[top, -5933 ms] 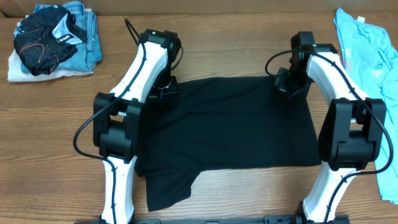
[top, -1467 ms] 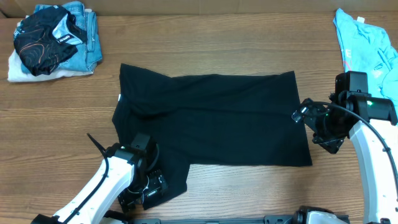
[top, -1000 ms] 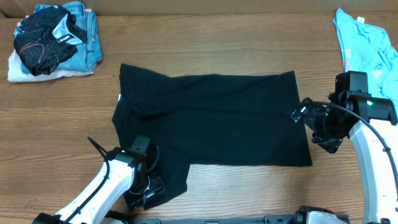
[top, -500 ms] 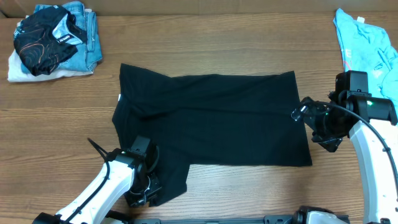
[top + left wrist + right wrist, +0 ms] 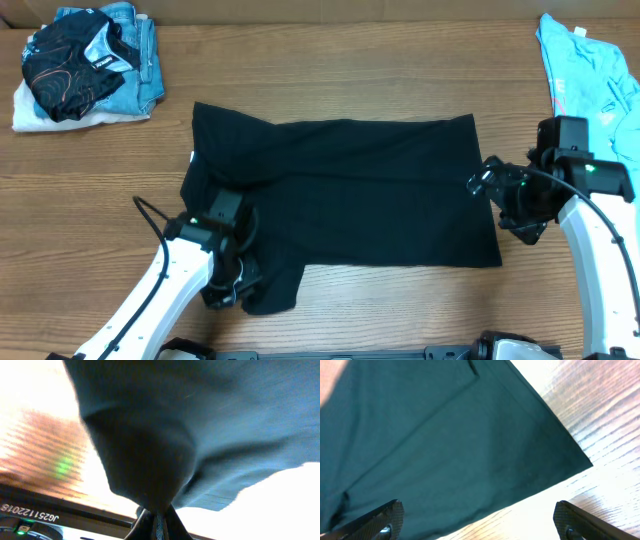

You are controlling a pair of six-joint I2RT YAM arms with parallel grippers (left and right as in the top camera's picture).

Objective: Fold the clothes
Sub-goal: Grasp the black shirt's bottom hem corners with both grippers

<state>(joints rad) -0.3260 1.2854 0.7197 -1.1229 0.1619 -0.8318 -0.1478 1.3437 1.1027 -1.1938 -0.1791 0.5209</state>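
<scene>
From overhead, the black shirt [image 5: 350, 190] lies spread flat at the middle of the wooden table [image 5: 350, 60]. Its lower-left part is bunched at about 7 o'clock. The left gripper [image 5: 238, 285] sits on that bunched part, with its jaws clenched on the fabric. The right gripper [image 5: 482, 184] is at 3 o'clock, just beside the shirt's right edge. At 10 o'clock is a pile of clothes [image 5: 85, 65], with a black garment on top of denim and something white. The black garment has a pale patch with lettering too small to read. At 2 o'clock a light blue garment [image 5: 590, 70] lies along the table's right edge, and any print on it cannot be read.

In the left wrist view, the left gripper [image 5: 156, 514] pinches a fold of the black shirt [image 5: 175, 420] between closed fingertips at 6 o'clock. The cloth hangs up and away from the fingertips. At 7 o'clock a printed label [image 5: 30, 508] shows upside down and reads roughly "JG25112018". A green light [image 5: 20, 530] glows below it.

In the right wrist view, the right gripper [image 5: 477, 510] has its jaws released and spread wide, with the fingers at 7 and 5 o'clock holding nothing. The black shirt [image 5: 445, 445] fills most of the frame beneath it. The shirt's corner points toward 3 o'clock onto bare table [image 5: 600, 420]. No writing shows here.
</scene>
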